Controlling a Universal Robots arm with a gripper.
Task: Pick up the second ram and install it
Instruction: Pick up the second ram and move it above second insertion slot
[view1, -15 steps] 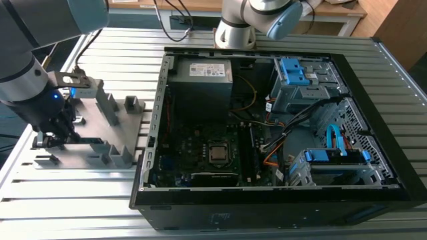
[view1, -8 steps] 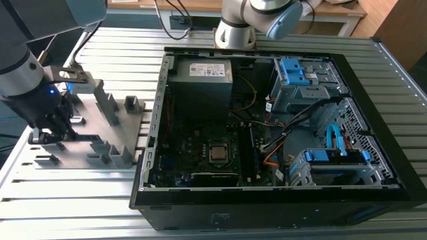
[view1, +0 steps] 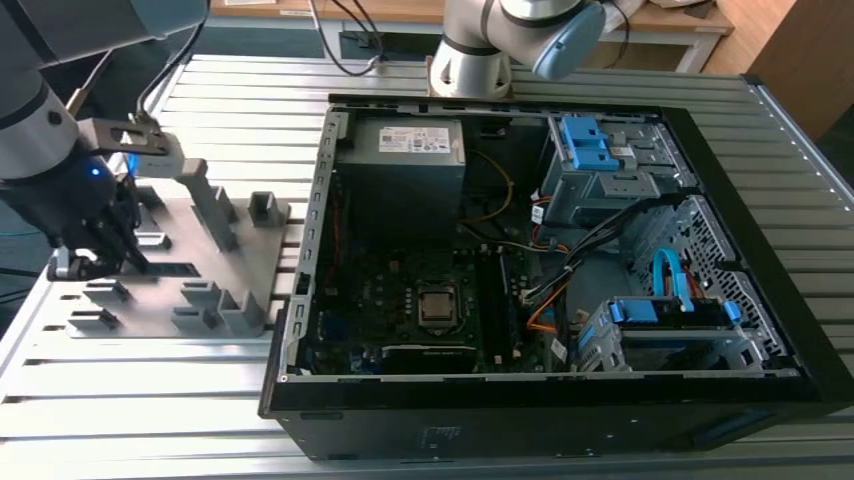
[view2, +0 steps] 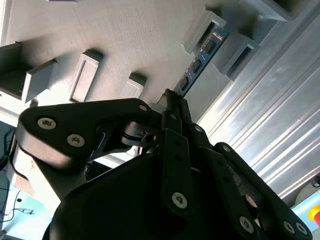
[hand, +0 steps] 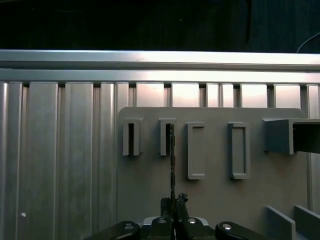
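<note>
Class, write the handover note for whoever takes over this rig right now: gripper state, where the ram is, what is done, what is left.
Gripper: down at the grey fixture plate, apparently shut on the near end of the second ram.
Second ram: on edge over the plate, far end clear of the fixture blocks; lifted out.
Computer case: open, on the exterior view's right of the plate.
Done: ram gripped.
Left: the carry to the case, the install.

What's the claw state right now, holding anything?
Claw: closed on the second ram, gripped edge-on over the grey fixture plate.
</note>
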